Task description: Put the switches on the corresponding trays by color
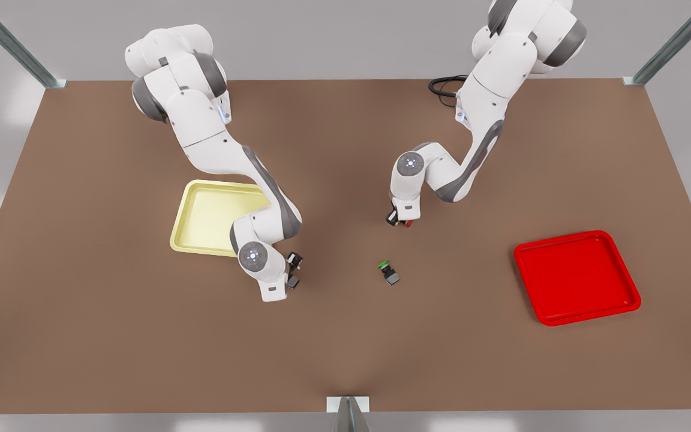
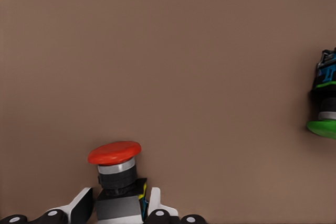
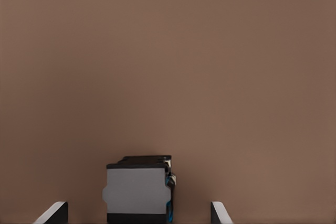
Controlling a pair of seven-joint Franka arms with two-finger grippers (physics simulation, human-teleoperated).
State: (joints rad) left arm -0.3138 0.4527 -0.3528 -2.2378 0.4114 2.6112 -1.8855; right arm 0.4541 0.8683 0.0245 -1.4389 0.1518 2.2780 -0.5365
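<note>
The red-capped switch (image 2: 114,153) lies on its side between the fingers of my left gripper (image 2: 119,207), which is shut on its black-and-grey body. In the front view this gripper (image 1: 402,221) is near the table's middle, on the arm at the front view's right, well away from the red tray (image 1: 576,276). My right gripper (image 3: 137,212) is open, fingers wide apart, with a grey-and-black switch body (image 3: 137,190) between them; its cap is hidden. That gripper (image 1: 293,270) hangs just beyond the near right corner of the pale yellow tray (image 1: 207,216).
A green-capped switch (image 1: 388,272) lies on its side on the brown table between the two grippers, also seen as the green-capped switch (image 2: 324,98) at the edge of the left wrist view. A black cable (image 1: 444,87) coils at the back edge.
</note>
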